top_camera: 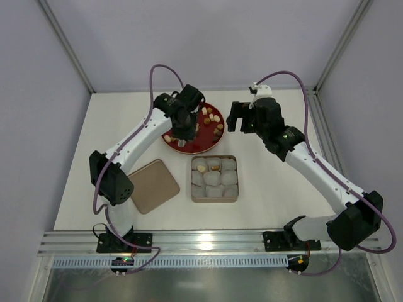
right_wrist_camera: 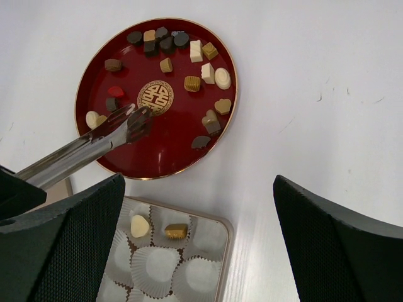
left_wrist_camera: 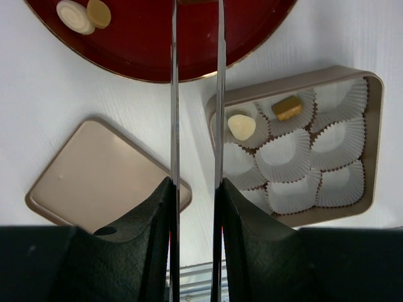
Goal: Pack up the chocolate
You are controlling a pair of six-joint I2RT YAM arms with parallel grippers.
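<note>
Several chocolate pieces (right_wrist_camera: 189,83) in dark brown, tan and cream lie on a red plate (right_wrist_camera: 164,148), also seen in the top view (top_camera: 203,142). My left gripper (top_camera: 182,123) (left_wrist_camera: 196,185) is shut on metal tongs (left_wrist_camera: 196,94). The tong tips (right_wrist_camera: 135,119) hover over the plate's middle, beside its gold emblem; I see no piece in them. The tan box (top_camera: 215,200) holds white paper cups, with a cream piece (left_wrist_camera: 241,126) and a gold piece (left_wrist_camera: 286,108) in its far row. My right gripper (top_camera: 234,119) (right_wrist_camera: 198,189) is open and empty, right of the plate.
The box's tan lid (top_camera: 151,184) (left_wrist_camera: 94,176) lies flat, left of the box. The metal rail (top_camera: 208,239) runs along the table's near edge. White walls stand at the back and sides.
</note>
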